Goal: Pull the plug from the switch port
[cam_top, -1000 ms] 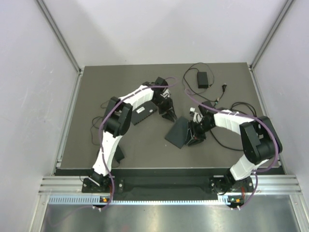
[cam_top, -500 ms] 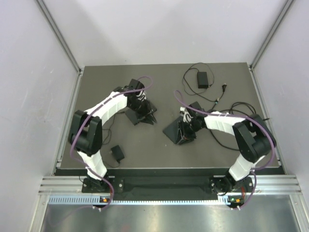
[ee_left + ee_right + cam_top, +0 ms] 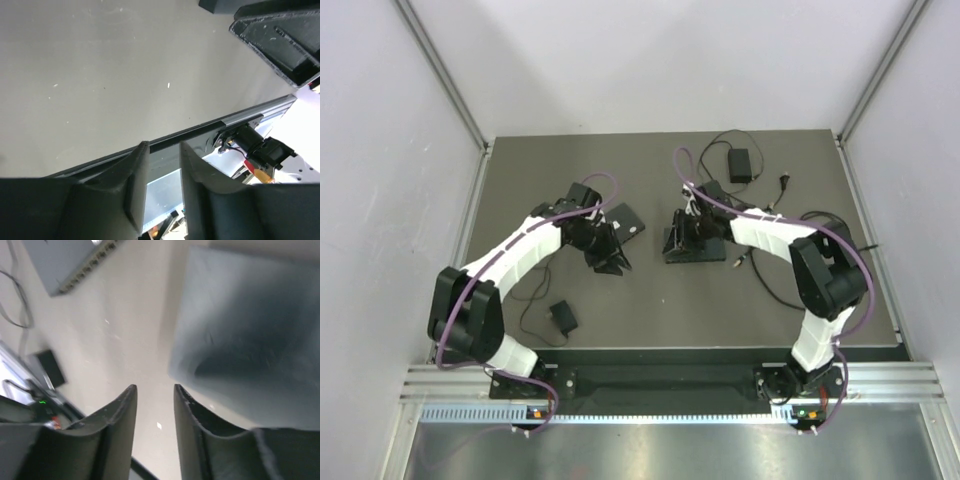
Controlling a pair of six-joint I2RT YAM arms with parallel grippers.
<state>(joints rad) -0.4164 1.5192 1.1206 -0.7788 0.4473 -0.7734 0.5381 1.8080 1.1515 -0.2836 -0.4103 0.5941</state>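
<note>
A: Two grippers to place first. Seeing the left gripper [image 3: 611, 258]?

B: Yes. At nine o'clock from the middle of the table [image 3: 650, 310], well above the mat, just beside the six-o'clock side of the switch [image 3: 626, 219]. Fingers [image 3: 135, 175] a narrow gap apart in the wrist view, gripping nothing, with only mat and front rail [image 3: 240, 116] beyond them.

A: And the switch itself?

B: Lies flat at ten o'clock, close to centre. Shows in the right wrist view as a grey box with a row of ports along one long edge. Plug in any port or not: too small and blurred to tell.

A: Right gripper [image 3: 677, 236]?

B: Almost dead centre, down at the nine-o'clock end of a black slab [image 3: 705, 250] lying flat toward three o'clock. Fingers parted there too, clamped on nothing, bare mat in the gap. Large blurred dark shape across the right of that wrist view.

A: Anything else on the mat?

B: Black power brick [image 3: 740, 165] between one and two o'clock, near the far edge, with a thin cord [image 3: 703, 160] looped at its nine-o'clock side. Small black adapter [image 3: 561, 318] at eight o'clock, well apart from the switch and near the front edge.
</note>
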